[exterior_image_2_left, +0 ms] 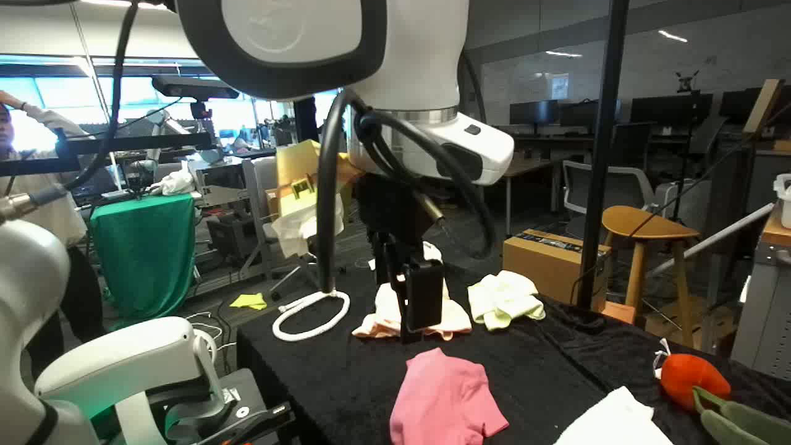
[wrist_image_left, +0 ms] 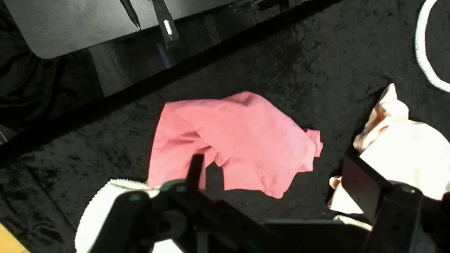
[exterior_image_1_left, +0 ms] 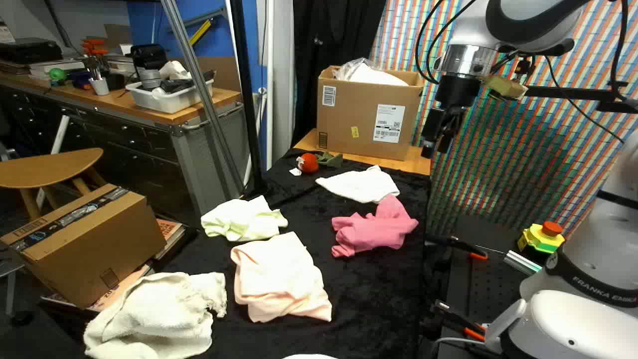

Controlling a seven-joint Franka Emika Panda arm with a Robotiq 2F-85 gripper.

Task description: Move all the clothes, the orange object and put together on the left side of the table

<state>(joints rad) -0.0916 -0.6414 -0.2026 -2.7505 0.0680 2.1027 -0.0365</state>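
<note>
The pink cloth [wrist_image_left: 253, 140] lies below the gripper [exterior_image_1_left: 436, 148], whose jaws stand apart; whether directly beneath is unclear.

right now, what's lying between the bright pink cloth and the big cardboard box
In an exterior view, going from the bright pink cloth toward the big cardboard box: first a white cloth, then strips of black tabletop and wood.

Bright windows [exterior_image_2_left: 54, 93] glowed in the distance, dark monitors [exterior_image_2_left: 533, 114] stood well beyond a wooden stool [exterior_image_2_left: 670, 227] on dim grey floor [exterior_image_2_left: 528, 211], a blue wall [exterior_image_1_left: 219, 41] rose behind a wood-topped workbench [exterior_image_1_left: 115, 101], and a black curtain [exterior_image_1_left: 339, 35] hung beside a striped, multicoloured backdrop [exterior_image_1_left: 498, 174].
</note>
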